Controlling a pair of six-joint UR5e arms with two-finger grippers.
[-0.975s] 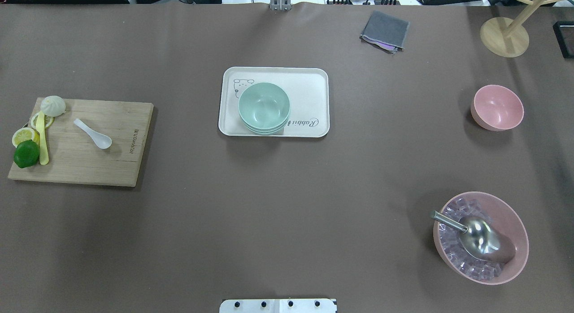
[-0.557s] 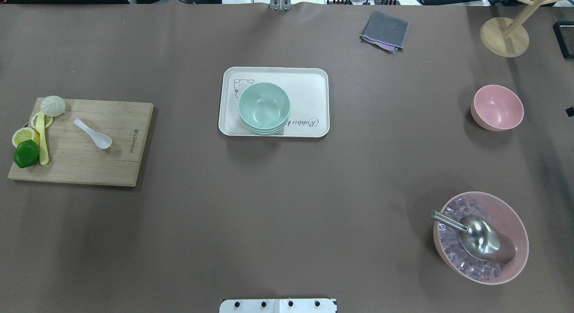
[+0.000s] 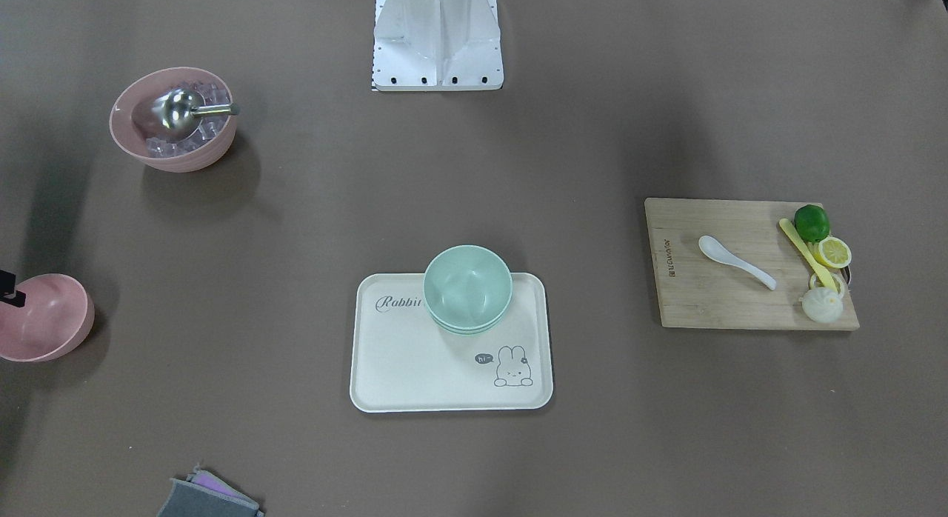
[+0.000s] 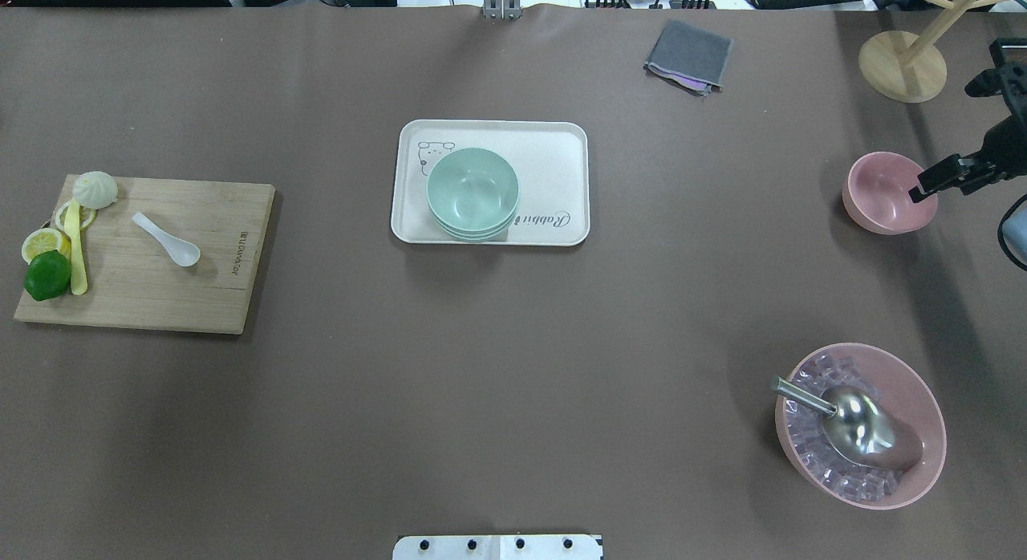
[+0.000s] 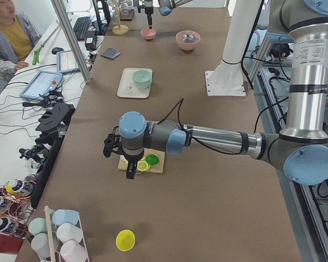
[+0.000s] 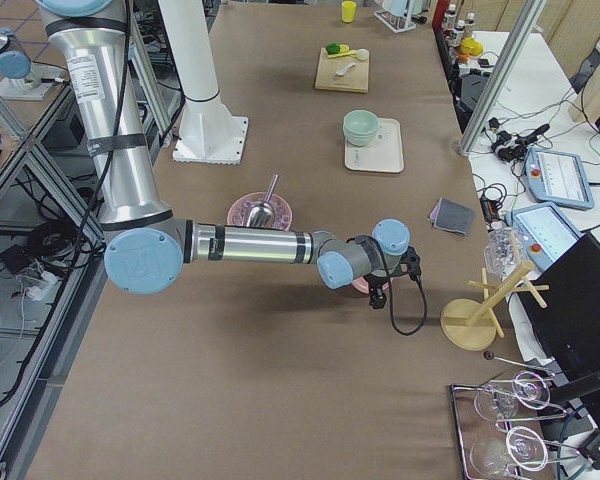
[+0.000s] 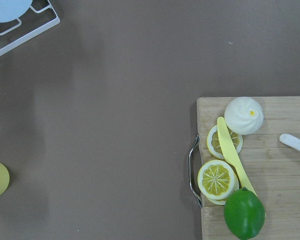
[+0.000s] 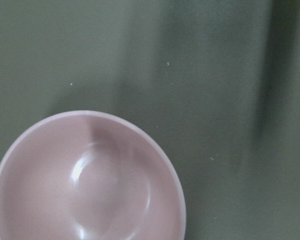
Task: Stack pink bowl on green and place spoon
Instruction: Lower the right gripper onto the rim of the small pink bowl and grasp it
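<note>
Pink and upright, the small bowl (image 4: 882, 199) sits on the brown table (image 4: 513, 367) at the robot's right, well apart from the stacked green bowls (image 4: 472, 192) on the white tray (image 4: 554, 155) in the middle. The right tool (image 4: 924, 192) hangs over the pink bowl's rim; whether it is open or closed I cannot tell. The white spoon (image 4: 167, 239) lies on the wooden cutting board (image 4: 192, 295) at the robot's left, with the left tool (image 5: 130, 166) above the table beside the board's fruit end, its grip likewise impossible to tell.

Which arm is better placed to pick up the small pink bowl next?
Right. The right gripper hovers over the small pink bowl; the left gripper is far off, above the table beside the cutting board.
</note>
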